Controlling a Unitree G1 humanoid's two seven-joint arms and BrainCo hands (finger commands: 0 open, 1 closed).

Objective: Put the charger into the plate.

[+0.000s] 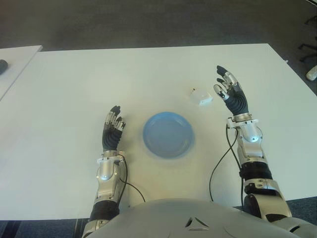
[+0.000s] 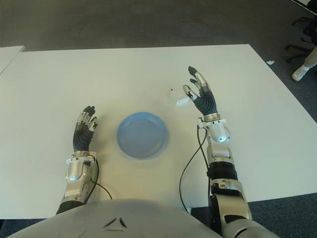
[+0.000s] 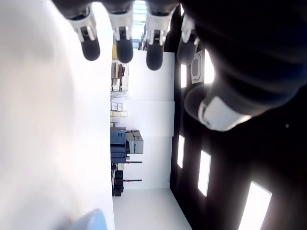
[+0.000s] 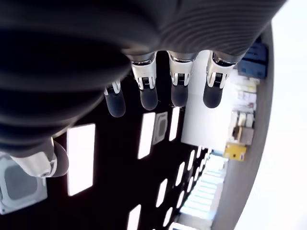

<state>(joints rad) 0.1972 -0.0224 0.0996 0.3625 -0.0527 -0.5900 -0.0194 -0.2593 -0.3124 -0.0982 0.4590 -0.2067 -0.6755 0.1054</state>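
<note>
A small white charger (image 1: 200,96) lies on the white table (image 1: 74,84), up and to the right of the blue plate (image 1: 168,134). My right hand (image 1: 229,90) is raised just right of the charger, fingers spread and holding nothing; the thumb tip is close to the charger's right side. In the right wrist view the fingertips (image 4: 147,98) hang straight and the ceiling lights show beyond them. My left hand (image 1: 113,127) shows left of the plate, fingers extended and relaxed, holding nothing.
The table's front edge runs just before my body. A second white table (image 1: 15,62) stands at the far left with a dark object (image 1: 3,64) on it. A chair base (image 1: 309,49) and a shoe (image 1: 312,73) show on the grey floor at the right.
</note>
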